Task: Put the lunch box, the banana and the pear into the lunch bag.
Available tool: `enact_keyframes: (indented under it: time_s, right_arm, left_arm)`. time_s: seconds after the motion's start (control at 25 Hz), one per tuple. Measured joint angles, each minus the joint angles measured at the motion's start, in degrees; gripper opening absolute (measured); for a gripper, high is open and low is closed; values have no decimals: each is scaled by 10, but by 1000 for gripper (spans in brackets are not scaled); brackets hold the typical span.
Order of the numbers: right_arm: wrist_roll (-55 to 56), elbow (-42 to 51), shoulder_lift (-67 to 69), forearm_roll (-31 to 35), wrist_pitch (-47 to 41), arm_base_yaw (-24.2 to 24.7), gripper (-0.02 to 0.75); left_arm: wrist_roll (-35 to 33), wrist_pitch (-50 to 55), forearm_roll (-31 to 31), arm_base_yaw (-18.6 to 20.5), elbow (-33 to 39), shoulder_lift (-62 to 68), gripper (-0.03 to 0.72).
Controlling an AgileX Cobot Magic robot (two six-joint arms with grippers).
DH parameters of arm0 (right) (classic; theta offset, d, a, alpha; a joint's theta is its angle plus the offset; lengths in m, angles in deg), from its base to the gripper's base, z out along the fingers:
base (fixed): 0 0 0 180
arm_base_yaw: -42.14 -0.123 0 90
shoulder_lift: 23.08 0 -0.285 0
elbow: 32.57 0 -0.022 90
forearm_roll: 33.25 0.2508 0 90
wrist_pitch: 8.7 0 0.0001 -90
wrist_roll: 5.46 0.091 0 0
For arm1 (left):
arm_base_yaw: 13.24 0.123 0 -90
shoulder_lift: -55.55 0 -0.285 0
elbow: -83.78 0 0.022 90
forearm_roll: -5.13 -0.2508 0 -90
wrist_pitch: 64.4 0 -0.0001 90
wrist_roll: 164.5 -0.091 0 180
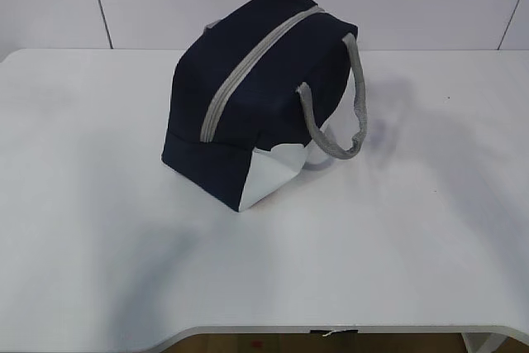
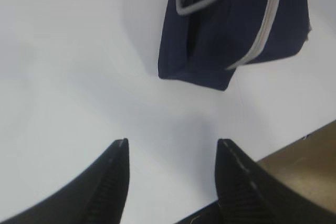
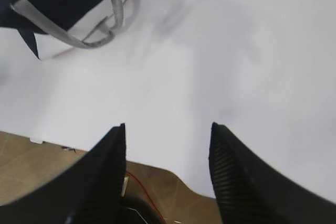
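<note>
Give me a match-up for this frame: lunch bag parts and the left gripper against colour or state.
Column 1:
1. lunch bag body
2. zipper
3. lower panel
4. left gripper

Column 2:
A. white
B. open, holding nothing
C. navy blue
D. grey, closed along the top

Pairs: 1-C, 2-D, 3-A, 4-B
</note>
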Motion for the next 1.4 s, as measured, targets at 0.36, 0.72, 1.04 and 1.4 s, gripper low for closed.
enact_keyframes:
  time_s: [0.36, 0.72, 1.04, 1.4]
  right_arm:
    - [43, 187, -182, -39, -2, 0, 412]
    - [75, 336, -295, -60, -2, 0, 412]
    - [80, 427, -367, -80, 6, 0, 412]
    - [81, 450, -388, -87, 61, 0, 412]
  left_arm:
    - [1, 1, -3, 0, 243, -161, 385]
    - [1, -24, -11, 0, 442, -341, 377]
    - [1, -51, -31, 0, 559, -483, 372]
    - [1, -83, -40, 0, 586, -561, 372]
